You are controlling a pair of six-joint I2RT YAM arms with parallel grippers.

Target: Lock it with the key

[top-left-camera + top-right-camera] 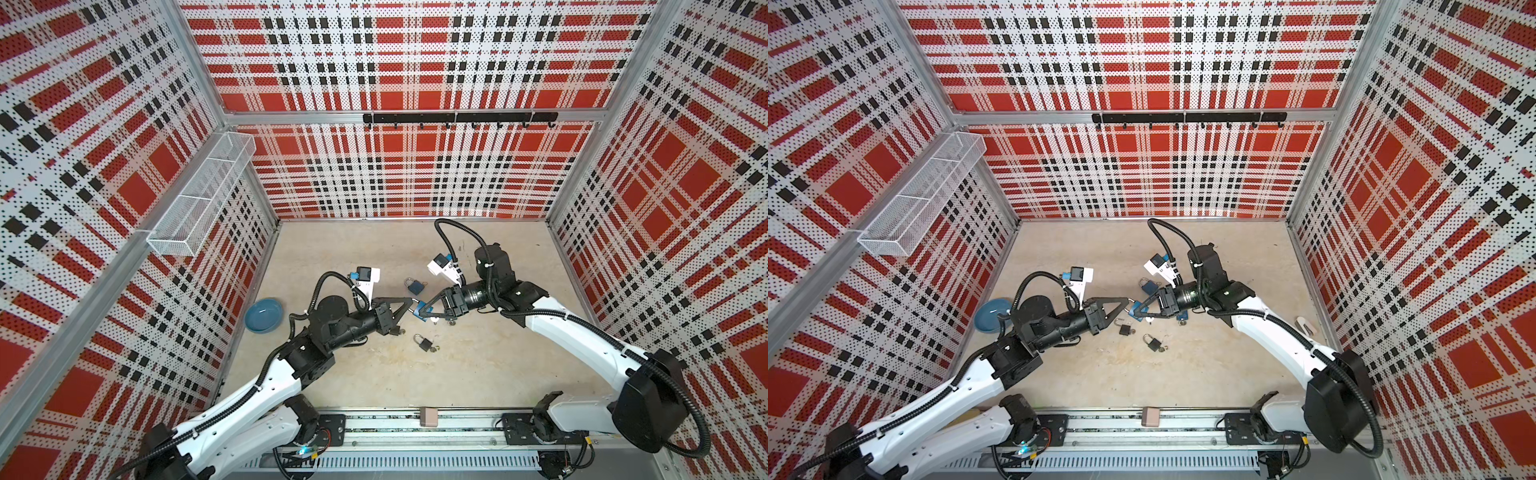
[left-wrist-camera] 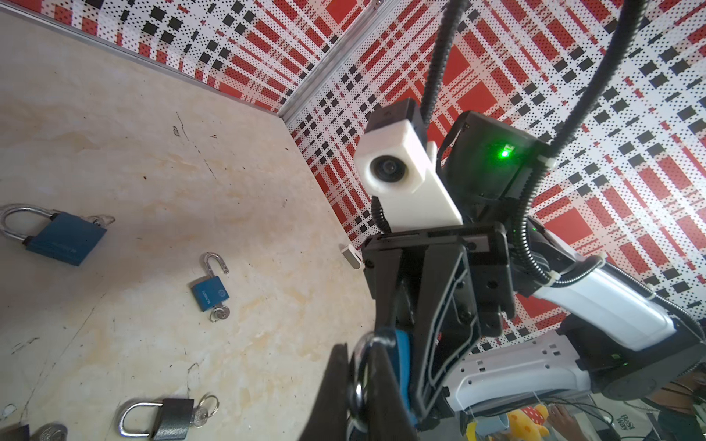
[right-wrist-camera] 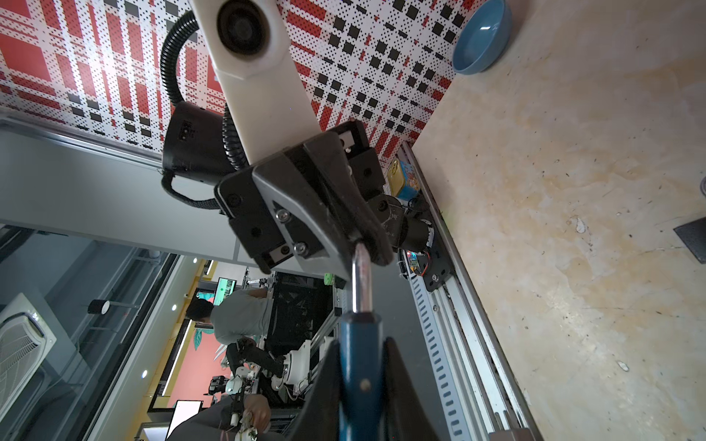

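A blue padlock (image 1: 422, 311) (image 1: 1135, 311) hangs in mid-air between both grippers. My right gripper (image 3: 361, 382) (image 1: 423, 310) is shut on its blue body (image 3: 361, 359). My left gripper (image 2: 359, 382) (image 1: 411, 304) is shut on its steel shackle (image 2: 361, 362) (image 3: 361, 278), which runs straight from the body into the left fingers (image 3: 336, 225). A key shows on the held padlock. On the floor a black padlock (image 2: 168, 418) (image 1: 424, 343) carries a key with a ring (image 2: 202, 412).
More padlocks lie on the floor: a blue one (image 1: 414, 285) (image 2: 65, 236), a small blue one with its shackle open (image 2: 210, 292), and a black one (image 1: 1124, 329). A blue bowl (image 1: 263, 314) sits by the left wall. A mesh basket (image 1: 199, 195) hangs there.
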